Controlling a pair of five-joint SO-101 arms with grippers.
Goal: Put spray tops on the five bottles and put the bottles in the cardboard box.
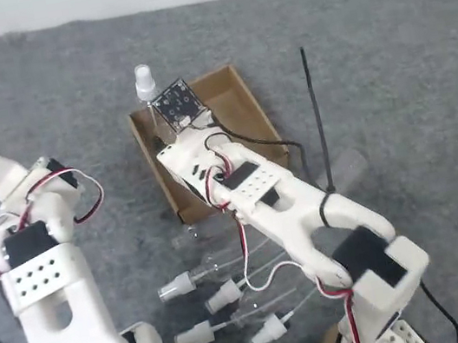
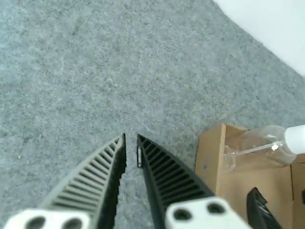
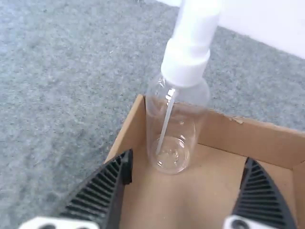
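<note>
In the high view, you have one bottle standing upright in the far corner of the cardboard box, with its spray top on. The right arm reaches across the box, its wrist above that corner. The left arm is well apart from the box, on the other side of the table. Near the arm bases, four more spray tops lie on their sides with clear parts trailing from them. You cannot tell from here whether each is seated on a bottle. By my judgement, one of the five is done and four have yet to go into the box.

In the left wrist view, your left gripper hangs over bare grey table. Its fingers are drawn to a narrow slit and hold nothing. The box corner and the boxed bottle lie off to one side, so this arm has no part in the placing.

In the right wrist view, your right gripper has its fingers spread wide. They stand on either side of the bottle without touching it. The bottle stands on the box floor, close against the corner of the wall, and its spray top sits straight. I read this placement as complete, so you can turn to the ones on the table.
</note>
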